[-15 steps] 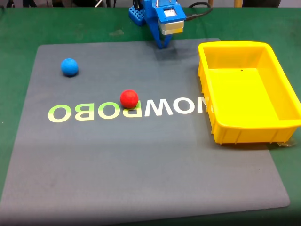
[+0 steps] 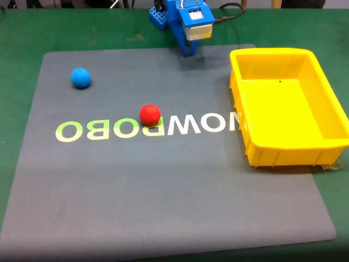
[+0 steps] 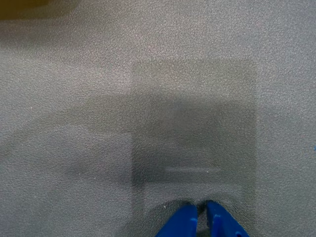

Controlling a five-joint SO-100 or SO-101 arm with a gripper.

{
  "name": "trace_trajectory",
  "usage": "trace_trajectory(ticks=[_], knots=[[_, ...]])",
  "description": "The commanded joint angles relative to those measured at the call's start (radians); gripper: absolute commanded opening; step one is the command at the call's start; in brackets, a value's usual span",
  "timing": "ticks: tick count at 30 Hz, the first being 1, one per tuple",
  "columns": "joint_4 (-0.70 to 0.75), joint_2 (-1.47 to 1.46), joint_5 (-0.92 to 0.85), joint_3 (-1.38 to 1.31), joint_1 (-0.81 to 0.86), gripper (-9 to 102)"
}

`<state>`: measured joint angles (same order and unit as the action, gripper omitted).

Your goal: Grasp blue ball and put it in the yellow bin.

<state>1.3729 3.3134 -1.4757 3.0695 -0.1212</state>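
The blue ball (image 2: pixel 80 77) rests on the grey mat at its far left in the fixed view. The yellow bin (image 2: pixel 327 139) stands on the mat's right side, nothing inside it. My blue gripper (image 2: pixel 188 53) hangs at the mat's far edge, well right of the ball and left of the bin. In the wrist view its two blue fingertips (image 3: pixel 183 222) meet at the bottom edge, the gripper (image 3: pixel 201 210) shut on nothing, just above bare mat.
A red ball (image 2: pixel 150 114) lies mid-mat beside the printed white lettering (image 2: pixel 185 125). The grey mat (image 2: pixel 163 191) sits on a green table (image 2: pixel 22 33). The arm's blue base (image 2: pixel 159 16) stands at the far edge.
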Motion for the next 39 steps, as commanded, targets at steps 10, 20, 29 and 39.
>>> trace_trajectory(ticks=[10,20,29,39], knots=[[-0.072,0.011,-0.018,0.005,0.061,14],[-0.202,-0.02,-0.301,-0.255,0.354,36],[-0.264,-0.434,-0.341,-0.598,0.598,36],[-0.534,-0.868,-0.451,-0.767,0.874,37]])
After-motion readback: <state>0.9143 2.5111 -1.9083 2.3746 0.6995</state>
